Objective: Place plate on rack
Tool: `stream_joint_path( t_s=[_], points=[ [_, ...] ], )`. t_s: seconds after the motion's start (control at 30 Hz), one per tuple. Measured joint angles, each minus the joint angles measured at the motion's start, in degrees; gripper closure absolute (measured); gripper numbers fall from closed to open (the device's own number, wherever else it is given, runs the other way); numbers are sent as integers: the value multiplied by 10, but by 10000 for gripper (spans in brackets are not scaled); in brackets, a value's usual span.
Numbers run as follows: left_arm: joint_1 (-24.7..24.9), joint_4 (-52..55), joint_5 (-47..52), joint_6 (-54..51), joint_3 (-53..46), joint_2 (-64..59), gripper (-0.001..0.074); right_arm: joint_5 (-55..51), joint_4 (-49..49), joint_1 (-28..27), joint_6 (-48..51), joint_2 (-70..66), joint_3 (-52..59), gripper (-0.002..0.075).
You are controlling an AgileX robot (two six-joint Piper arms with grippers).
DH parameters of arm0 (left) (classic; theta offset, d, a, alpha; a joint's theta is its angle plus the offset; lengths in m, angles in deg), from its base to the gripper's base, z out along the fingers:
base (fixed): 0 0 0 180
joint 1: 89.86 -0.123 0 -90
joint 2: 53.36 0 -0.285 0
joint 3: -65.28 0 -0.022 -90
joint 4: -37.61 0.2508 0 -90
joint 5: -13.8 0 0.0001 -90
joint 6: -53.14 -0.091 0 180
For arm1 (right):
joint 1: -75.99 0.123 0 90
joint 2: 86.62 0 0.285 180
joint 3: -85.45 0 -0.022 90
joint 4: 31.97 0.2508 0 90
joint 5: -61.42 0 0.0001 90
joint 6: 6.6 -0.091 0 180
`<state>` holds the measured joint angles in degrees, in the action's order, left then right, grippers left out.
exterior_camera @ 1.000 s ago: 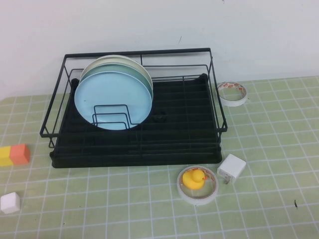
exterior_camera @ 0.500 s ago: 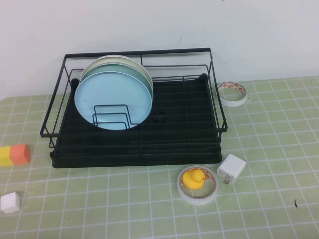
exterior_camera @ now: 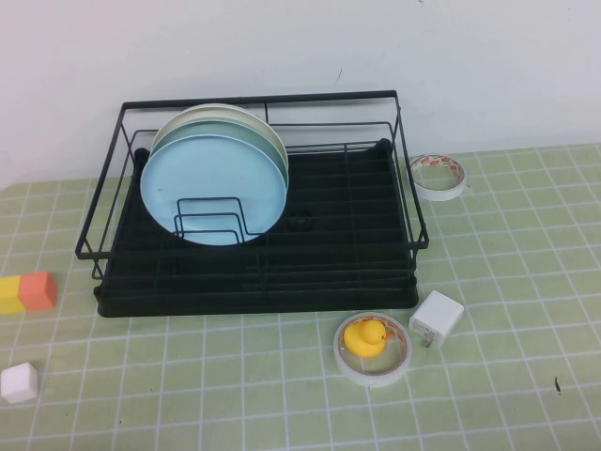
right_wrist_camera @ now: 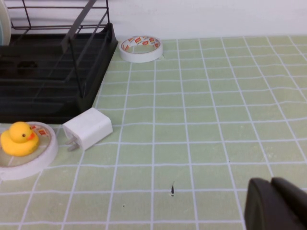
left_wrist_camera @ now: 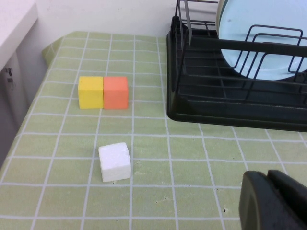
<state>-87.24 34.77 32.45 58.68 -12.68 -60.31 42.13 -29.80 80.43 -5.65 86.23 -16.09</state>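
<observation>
The sky-blue plate [exterior_camera: 214,186] stands upright in the wire dividers at the left of the black rack [exterior_camera: 347,240], in front of a mint-green plate [exterior_camera: 248,139] and a cream-white plate [exterior_camera: 225,110]. It also shows in the left wrist view [left_wrist_camera: 261,33] inside the rack [left_wrist_camera: 216,105]. My left gripper [left_wrist_camera: 267,176] is shut and empty, low over the table in front of the rack's left corner. My right gripper [right_wrist_camera: 271,182] is shut and empty, over the table to the right of the rack [right_wrist_camera: 43,91]. Neither gripper shows in the high view.
A yellow duck [exterior_camera: 364,335] sits in a tape roll [exterior_camera: 373,368] before the rack, next to a white charger [exterior_camera: 436,318]. Another tape roll [exterior_camera: 438,177] lies right of the rack. A yellow-orange block [exterior_camera: 26,292] and a white cube [exterior_camera: 19,382] lie at the left.
</observation>
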Motion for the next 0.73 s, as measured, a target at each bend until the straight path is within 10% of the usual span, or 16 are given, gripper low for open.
stream_joint_path(
  t_s=[0.73],
  points=[
    [-6,0,1,-1,0,0,736,0,-22,0,-1,0,0,728]
  ],
)
